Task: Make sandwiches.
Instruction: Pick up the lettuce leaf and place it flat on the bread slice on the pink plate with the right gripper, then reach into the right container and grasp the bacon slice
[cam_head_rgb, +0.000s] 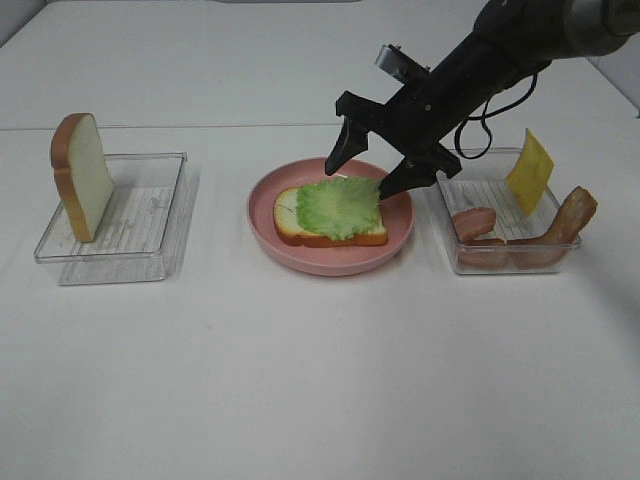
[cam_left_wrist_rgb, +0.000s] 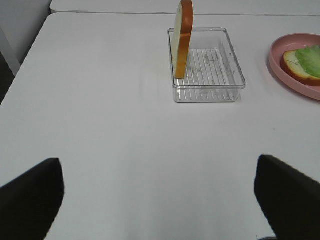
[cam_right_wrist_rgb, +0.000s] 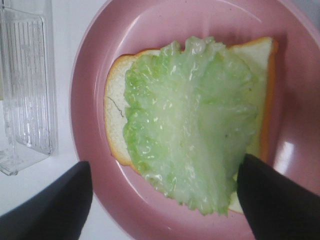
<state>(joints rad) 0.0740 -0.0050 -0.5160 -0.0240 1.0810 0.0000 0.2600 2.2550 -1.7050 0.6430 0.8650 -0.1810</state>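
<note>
Lettuce leaf (cam_head_rgb: 340, 205) is laid on the bread slice (cam_head_rgb: 288, 222) on the pink plate (cam_head_rgb: 330, 262). Right gripper (cam_head_rgb: 360, 178) is held spread and empty just above it. Lettuce step is judged done; next, bacon strips (cam_head_rgb: 520, 248) must be fetched from the clear tray (cam_head_rgb: 500, 268). Left gripper (cam_left_wrist_rgb: 160, 200) is spread, idle.

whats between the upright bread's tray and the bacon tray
The pink plate, holding a bread slice topped with lettuce, with the right gripper open above it; the exterior high view shows this.
</note>
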